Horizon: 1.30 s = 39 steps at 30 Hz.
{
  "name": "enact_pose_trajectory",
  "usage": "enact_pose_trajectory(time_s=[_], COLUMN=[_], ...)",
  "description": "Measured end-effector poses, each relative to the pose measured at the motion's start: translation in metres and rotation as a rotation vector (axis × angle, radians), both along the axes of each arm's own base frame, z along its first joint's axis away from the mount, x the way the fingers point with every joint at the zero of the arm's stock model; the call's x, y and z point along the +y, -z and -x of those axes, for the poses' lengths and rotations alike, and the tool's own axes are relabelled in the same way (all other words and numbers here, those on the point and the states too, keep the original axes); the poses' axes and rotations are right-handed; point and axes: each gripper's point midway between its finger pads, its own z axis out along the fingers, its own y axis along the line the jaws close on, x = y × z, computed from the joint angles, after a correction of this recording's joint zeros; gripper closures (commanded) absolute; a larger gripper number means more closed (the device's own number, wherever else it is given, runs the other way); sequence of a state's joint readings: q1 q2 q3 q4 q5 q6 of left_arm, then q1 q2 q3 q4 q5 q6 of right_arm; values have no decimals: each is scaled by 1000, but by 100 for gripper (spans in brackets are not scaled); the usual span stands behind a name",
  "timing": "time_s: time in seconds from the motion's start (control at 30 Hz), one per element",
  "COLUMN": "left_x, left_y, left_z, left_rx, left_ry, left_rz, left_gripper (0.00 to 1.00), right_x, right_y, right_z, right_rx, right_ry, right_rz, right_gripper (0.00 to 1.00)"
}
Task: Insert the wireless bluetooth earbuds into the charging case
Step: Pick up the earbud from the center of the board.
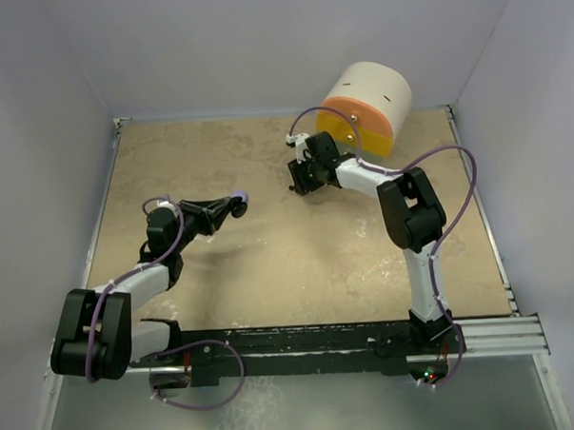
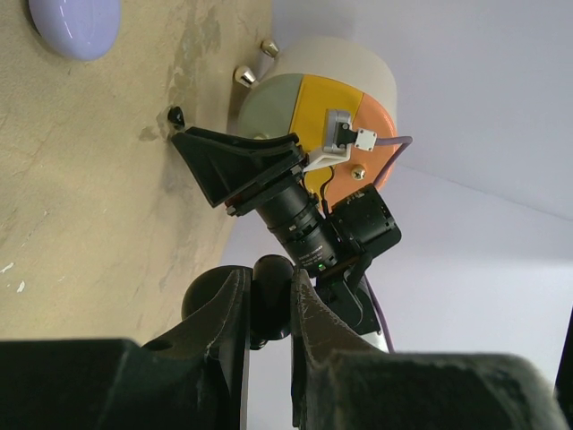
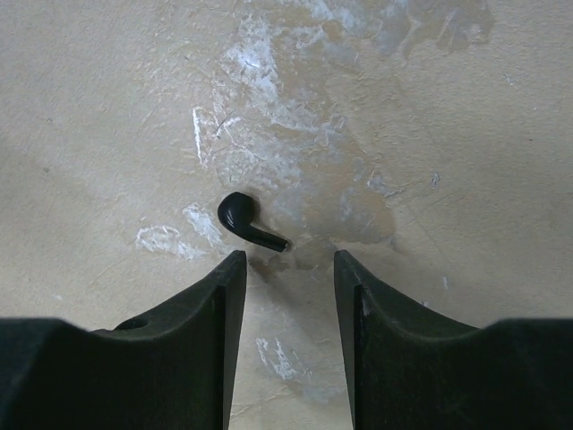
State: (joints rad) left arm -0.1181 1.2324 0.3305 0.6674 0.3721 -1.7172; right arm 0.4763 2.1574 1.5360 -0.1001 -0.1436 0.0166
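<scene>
From above, my right gripper point(image 1: 298, 181) hangs tip-down over the far middle of the tabletop point(image 1: 270, 273). An orange-and-cream drum point(image 1: 363, 107) stands at its 1 o'clock, against the back wall. The earbud shows here as a small dark spot just left of the gripper's tips. My left gripper point(image 1: 231, 208) sits at the right one's 8 o'clock, pointing toward it, with a lavender puck point(image 1: 241, 197) just at its tip.

The left wrist view shows the left gripper pressed together on a dark piece point(image 2: 269, 300), rounded; I cannot tell what it is. Beyond it a black earbud point(image 2: 175, 116) lies on the tabletop right at the tip of my right gripper.

In the right wrist view my right gripper is spread and pinches nothing. The earbud lies flat just beyond the tips, at 11 o'clock of the gap, clear of both fingers. Its head is toward the left finger and its stem points to 4 o'clock.

I judge the step in hand to be the pick-up. I should shift a little toward 11 o'clock until the head sits mid-gap, then come down until the tips graze the tabletop. I should close slowly across the head, not the thin stem, since so small a piece may skid or flick away.
</scene>
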Motion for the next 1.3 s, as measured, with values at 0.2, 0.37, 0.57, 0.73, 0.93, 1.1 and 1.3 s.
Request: enact_pose_trajectory(time_s=[0.2, 0.37, 0.57, 0.73, 0.93, 1.1, 1.3], left_x=[0, -1, -1, -1, 0, 0, 0], left_y=[-1, 0, 0, 0, -2, -3, -3], left_z=[0, 0, 0, 1, 0, 0, 0], left_rx=[-5, -3, -3, -3, -8, -14, -16], left_ry=[3, 7, 7, 10, 6, 6, 6], left_rz=[1, 2, 2, 3, 4, 7, 8], left_gripper=[100, 100, 100, 100, 100, 100, 100], right_x=[5, 13, 19, 21, 28, 31, 30], right_y=[1, 0, 1, 1, 2, 2, 2], right_z=[2, -1, -2, -1, 4, 5, 3], right_rx=[-2, -18, -22, -24, -27, -30, -35], right_ry=[-25, -35, -52, -59, -65, -62, -48], right_rz=[19, 39, 42, 46, 71, 92, 109], right_gripper=[54, 54, 54, 56, 59, 59, 60])
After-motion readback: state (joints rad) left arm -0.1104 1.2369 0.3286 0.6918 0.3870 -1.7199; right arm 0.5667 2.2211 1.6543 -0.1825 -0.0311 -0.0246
